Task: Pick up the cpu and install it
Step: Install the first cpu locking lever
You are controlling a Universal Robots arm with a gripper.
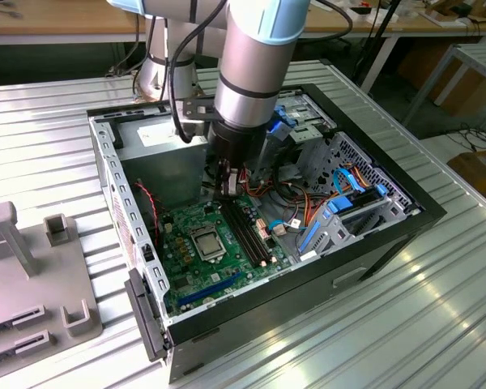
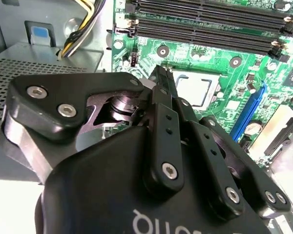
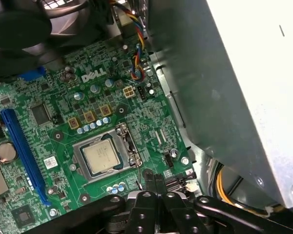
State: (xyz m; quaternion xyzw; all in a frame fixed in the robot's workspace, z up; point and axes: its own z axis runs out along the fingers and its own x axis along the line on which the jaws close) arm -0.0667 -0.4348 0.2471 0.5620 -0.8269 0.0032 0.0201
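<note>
Black jaws pressed together above the green board, cpu seated in its socket.

Silvery cpu lies flat inside the metal-framed socket in the first wrist view, and in the exterior view it sits mid-board, left of the long black memory slots. The gripper hangs just off the socket's edge with its fingers closed on each other, pinching nothing; in the second wrist view its tips stand close beside the cpu without touching it. A blue expansion slot runs along the board on the socket's other side. Around the board is the open computer case, lying on the ribbed metal bench, with a grey fixture block at the exterior view's left.
</note>
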